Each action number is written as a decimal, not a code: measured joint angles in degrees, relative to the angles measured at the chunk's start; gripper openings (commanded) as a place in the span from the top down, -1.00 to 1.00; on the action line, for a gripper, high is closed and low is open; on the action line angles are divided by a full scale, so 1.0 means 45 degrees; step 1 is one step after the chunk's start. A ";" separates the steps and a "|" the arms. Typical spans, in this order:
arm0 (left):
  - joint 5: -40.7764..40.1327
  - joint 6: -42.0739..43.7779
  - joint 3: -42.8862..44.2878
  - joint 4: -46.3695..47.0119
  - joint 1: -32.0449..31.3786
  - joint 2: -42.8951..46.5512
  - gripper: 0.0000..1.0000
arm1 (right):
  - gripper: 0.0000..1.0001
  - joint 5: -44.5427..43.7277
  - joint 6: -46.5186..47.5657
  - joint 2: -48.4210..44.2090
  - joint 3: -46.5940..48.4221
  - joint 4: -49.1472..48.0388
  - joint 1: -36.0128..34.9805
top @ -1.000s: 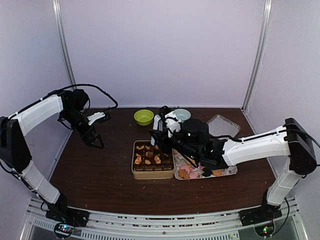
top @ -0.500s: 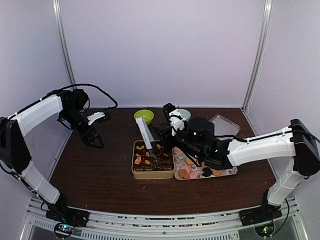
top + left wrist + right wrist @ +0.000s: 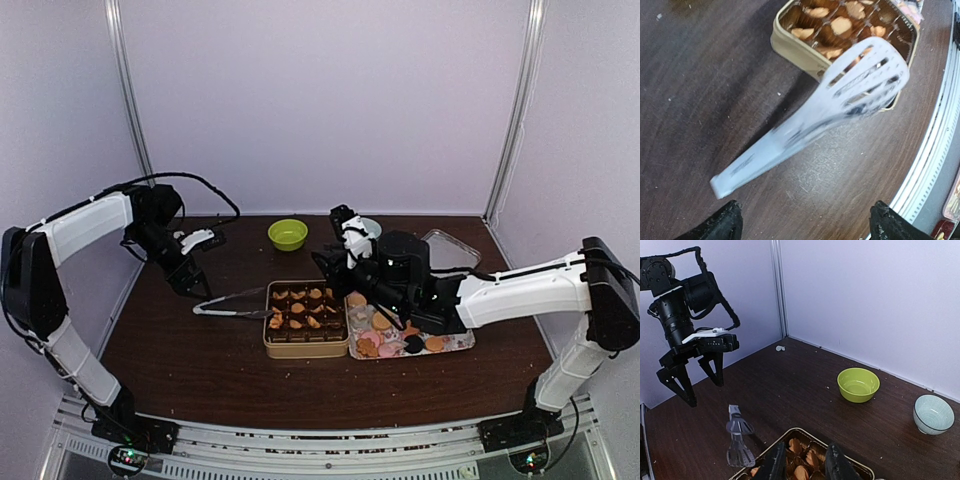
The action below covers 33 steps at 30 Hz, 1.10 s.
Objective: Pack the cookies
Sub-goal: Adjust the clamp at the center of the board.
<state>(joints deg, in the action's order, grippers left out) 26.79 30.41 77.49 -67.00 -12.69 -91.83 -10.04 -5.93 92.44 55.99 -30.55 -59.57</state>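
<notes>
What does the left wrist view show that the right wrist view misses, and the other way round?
Only the left wrist: the metal rail along the table's edge. Only the right wrist: the yellow-green round bowl, the pale blue ribbed bowl and the right fingers. Both: the white slotted plastic tongs, blurred; the tan rectangular tin holding tan-orange round cookies; and the open left fingers.

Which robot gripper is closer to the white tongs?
Left. The left gripper hangs open just above the tongs, which are in mid-air beside the tin. The right gripper is over the tin, farther from them.
</notes>
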 measured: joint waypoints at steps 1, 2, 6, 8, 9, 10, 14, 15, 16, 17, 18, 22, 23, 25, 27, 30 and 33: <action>-0.0053 0.0034 -0.0039 0.0053 0.0000 -0.0228 -0.81 | 0.45 0.0010 -0.0024 0.0000 0.0000 0.0097 0.0044; -0.0160 0.0083 -0.0058 0.0160 0.0000 -0.0520 -0.80 | 0.45 0.0015 -0.0058 -0.0010 0.0000 0.0180 0.0063; -0.0826 0.0413 -0.0019 0.0670 0.0000 -0.1685 -0.76 | 0.44 0.0015 -0.0180 -0.0228 -0.0005 0.0408 0.0126; -0.1277 0.0656 0.0141 0.0801 0.0000 -0.2297 -0.76 | 0.44 0.0010 -0.0233 -0.0413 -0.0034 0.0476 0.0131; -0.1530 0.0797 0.0253 0.0937 0.0000 -0.2623 -0.76 | 0.45 0.0005 -0.0287 -0.0559 -0.0073 0.0520 0.0136; -0.1807 0.0933 0.0345 0.1073 0.0005 -0.2885 -0.75 | 0.45 -0.0005 -0.0306 -0.0651 -0.0112 0.0544 0.0136; -0.2890 0.1399 0.0393 0.1433 0.0005 -0.3288 -0.75 | 0.45 -0.0068 -0.0413 -0.1064 -0.0413 0.0593 0.0155; -0.3186 0.1535 0.0369 0.1525 0.0015 -0.3283 -0.75 | 0.45 -0.0083 -0.0432 -0.1137 -0.0500 0.0622 0.0165; -0.3453 0.1676 0.0325 0.1622 0.0034 -0.3245 -0.76 | 0.45 -0.0107 -0.0437 -0.1185 -0.0563 0.0651 0.0170; -0.3696 0.1817 0.0248 0.1710 0.0063 -0.3181 -0.76 | 0.45 -0.0112 -0.0442 -0.1214 -0.0617 0.0661 0.0175; -0.3920 0.1962 0.0126 0.1812 0.0102 -0.3099 -0.76 | 0.45 -0.0117 -0.0442 -0.1234 -0.0661 0.0680 0.0180; -0.4920 0.2671 -0.0495 0.1943 0.0296 -0.2511 -0.77 | 0.45 -0.0117 -0.0452 -0.1248 -0.0695 0.0801 0.0189; -0.5066 0.2861 -0.0607 0.1938 0.0335 -0.2385 -0.77 | 0.45 -0.0117 -0.0461 -0.1248 -0.0695 0.0806 0.0194; -0.5357 0.3390 -0.0894 0.1938 0.0413 -0.2118 -0.76 | 0.45 -0.0117 -0.0495 -0.1248 -0.0695 0.0835 0.0199; -0.5581 0.3944 -0.1180 0.1962 0.0466 -0.1909 -0.76 | 0.45 -0.0117 -0.0520 -0.1248 -0.0695 0.0835 0.0214; -0.5935 0.4605 -0.1593 0.2118 0.0481 -0.1758 -0.72 | 0.46 -0.0117 -0.0544 -0.1248 -0.0695 0.0840 0.0214; -0.6246 0.5037 -0.1802 0.2584 0.0476 -0.1758 -0.68 | 0.46 -0.0117 -0.0573 -0.1248 -0.0695 0.0840 0.0214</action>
<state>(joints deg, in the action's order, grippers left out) -1.32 53.08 69.38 -55.37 -10.55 -99.74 -10.57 -8.51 86.83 52.86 -26.76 -58.61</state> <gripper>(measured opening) 0.857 0.273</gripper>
